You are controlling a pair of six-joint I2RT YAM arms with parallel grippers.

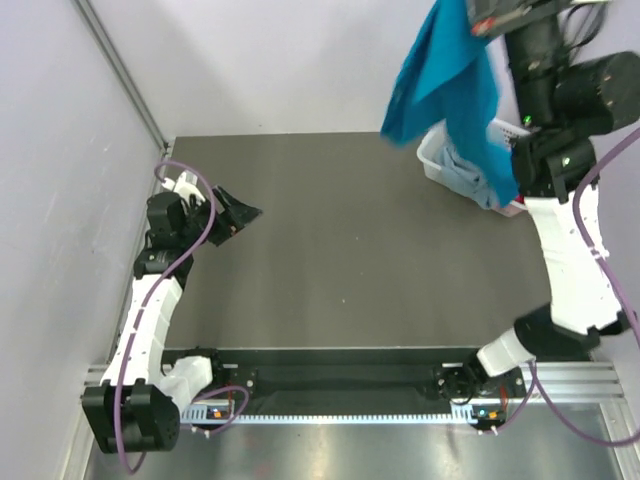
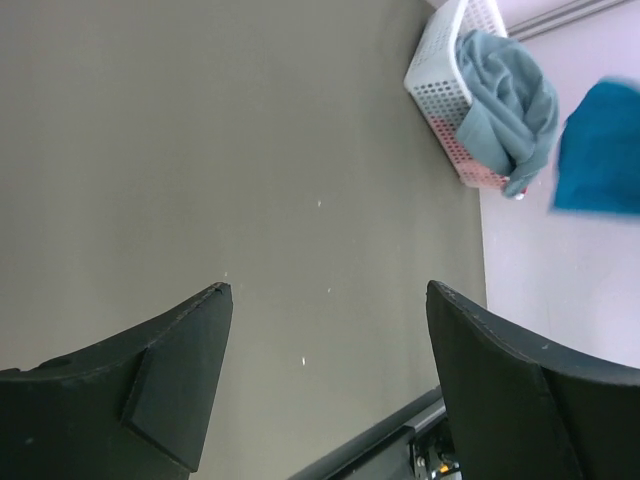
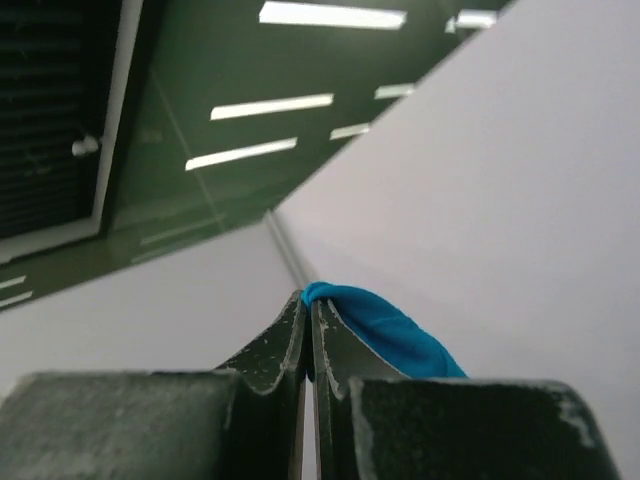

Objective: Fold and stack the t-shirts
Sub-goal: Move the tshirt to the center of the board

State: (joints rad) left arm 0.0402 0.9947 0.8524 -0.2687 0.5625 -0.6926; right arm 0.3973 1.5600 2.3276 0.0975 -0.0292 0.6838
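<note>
Our right jaws pinch the teal-blue shirt [image 1: 445,75] tight, holding it high at upper right so it hangs free; our left jaws wait open.

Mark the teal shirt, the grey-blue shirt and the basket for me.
teal shirt [image 1: 445,70], top view, middle of the hanging cloth.
grey-blue shirt [image 2: 510,100], left wrist view, middle of the bundle.
basket [image 2: 432,95], left wrist view, lattice side wall.

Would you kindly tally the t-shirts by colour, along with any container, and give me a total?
teal-blue t-shirt: 1
grey-blue t-shirt: 1
red-pink t-shirt: 1 (only a sliver shows low in the basket)
white basket: 1
Total: 4
</note>
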